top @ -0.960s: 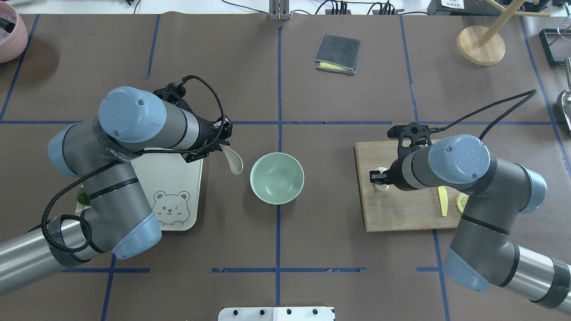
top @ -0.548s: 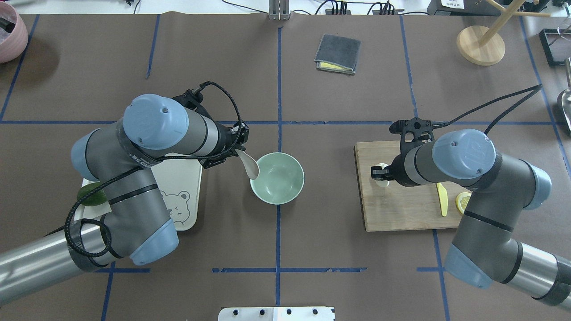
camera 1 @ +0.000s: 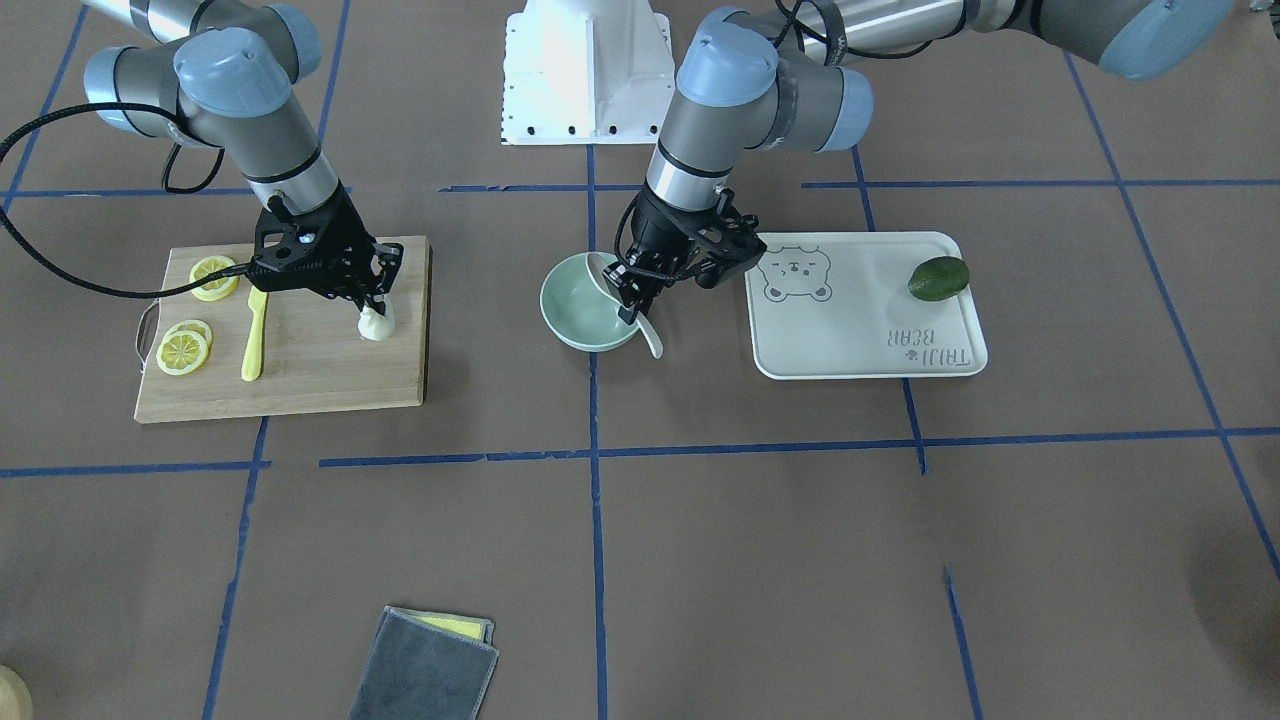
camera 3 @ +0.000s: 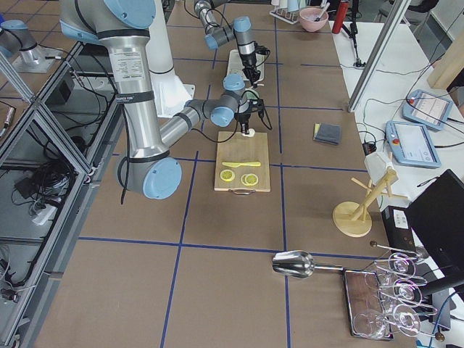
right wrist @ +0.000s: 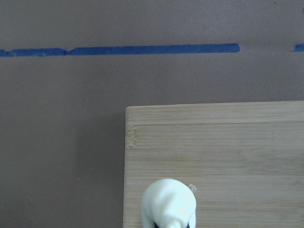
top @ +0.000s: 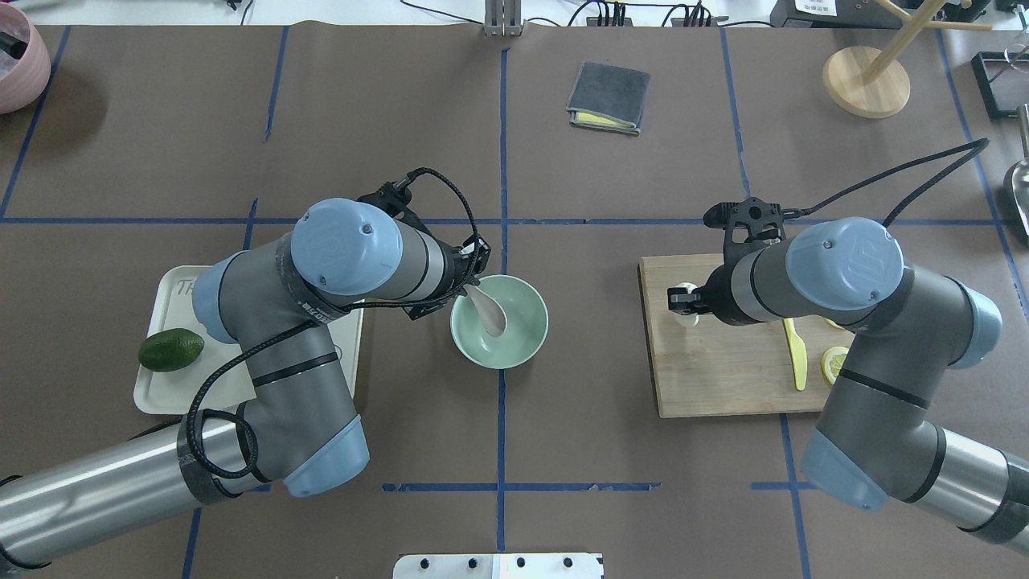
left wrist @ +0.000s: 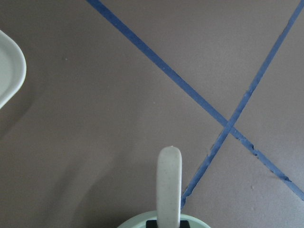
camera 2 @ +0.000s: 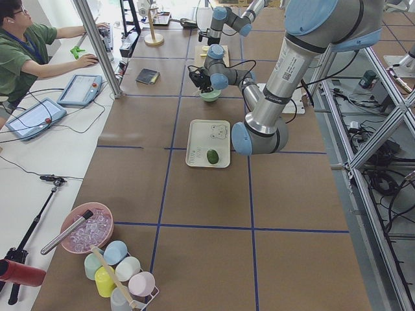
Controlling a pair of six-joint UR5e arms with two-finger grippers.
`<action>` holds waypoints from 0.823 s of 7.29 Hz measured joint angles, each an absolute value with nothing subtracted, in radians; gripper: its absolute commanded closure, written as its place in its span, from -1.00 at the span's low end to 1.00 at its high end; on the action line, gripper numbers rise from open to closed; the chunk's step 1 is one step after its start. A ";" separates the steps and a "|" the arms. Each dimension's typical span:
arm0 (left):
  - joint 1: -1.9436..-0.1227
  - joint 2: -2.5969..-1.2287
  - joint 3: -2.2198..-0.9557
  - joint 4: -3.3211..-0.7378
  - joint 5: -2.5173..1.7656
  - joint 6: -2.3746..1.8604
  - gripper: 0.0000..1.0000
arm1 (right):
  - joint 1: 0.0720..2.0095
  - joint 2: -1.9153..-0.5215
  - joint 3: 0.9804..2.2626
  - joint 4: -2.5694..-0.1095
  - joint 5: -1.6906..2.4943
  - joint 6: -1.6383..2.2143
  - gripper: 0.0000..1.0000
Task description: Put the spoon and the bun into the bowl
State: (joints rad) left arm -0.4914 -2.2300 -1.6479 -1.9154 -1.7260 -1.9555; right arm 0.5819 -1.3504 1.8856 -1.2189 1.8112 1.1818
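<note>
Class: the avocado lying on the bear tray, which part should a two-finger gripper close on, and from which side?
From straight above, closing across the middle of the avocado, one finger on each long side: it is an oval lying on its side on the flat tray.

table (top: 402, 121) | bowl (top: 526, 318) | tray (top: 165, 394) | chopping board (top: 723, 378) | grey cloth (top: 608, 95), perhaps over sponge (top: 591, 119)

— What are the arms built from?
— The left arm (top: 301, 378) and the right arm (top: 876, 410) are grey tubes, silvery towards the shoulder, with rounded pale blue caps (top: 346, 245) at the joints (each cap dotted with small screws).
— Any markings?
— Black bands ring the tubes, one with white lettering. A braided black cable (top: 241, 360) runs along each arm. The left gripper (camera 1: 628, 308) and right gripper (camera 1: 370, 303) are black frames. The base (camera 1: 585, 70) is white.
</note>
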 measured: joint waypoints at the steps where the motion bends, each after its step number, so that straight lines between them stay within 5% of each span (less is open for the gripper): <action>1: -0.489 -2.231 -1.651 -1.916 -1.725 -1.950 -1.00 | 0.584 -1.343 1.886 -1.220 1.812 1.183 1.00; 6: -0.512 -2.156 -1.806 -1.828 -1.746 -1.766 -1.00 | 0.585 -1.224 1.878 -1.278 1.809 1.191 1.00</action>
